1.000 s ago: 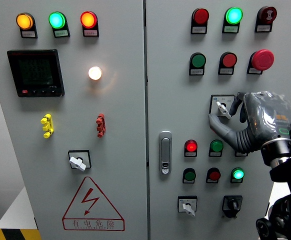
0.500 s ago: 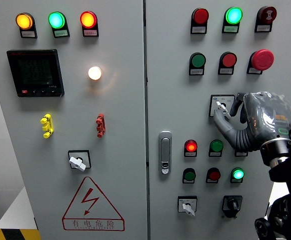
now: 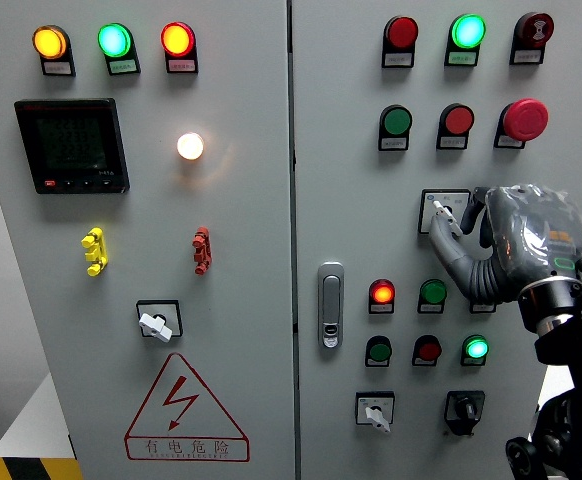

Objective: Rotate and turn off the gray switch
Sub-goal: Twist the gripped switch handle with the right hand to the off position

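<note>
The gray switch [image 3: 439, 209] sits in a black-framed square plate [image 3: 430, 196] on the right cabinet door, below the row with the green and red buttons. My right hand [image 3: 452, 213] comes in from the lower right and is shut on the switch's knob. The thumb [image 3: 444, 236] presses from below left and a finger [image 3: 474, 200] curls over from the upper right. Most of the pale knob shows, pointing up and left; the rest is hidden by the hand. My left hand is out of view.
A red mushroom button [image 3: 524, 119] stands above the hand. Lit red [image 3: 381, 292] and green [image 3: 477, 348] lamps are below it. Other rotary switches sit at the lower right [image 3: 375, 412], [image 3: 464, 407] and on the left door [image 3: 157, 323]. A door handle [image 3: 331, 305] is left of the hand.
The thumb has slid up and right along the switch plate, and the knob still points up-left. The wrist has shifted slightly left.
</note>
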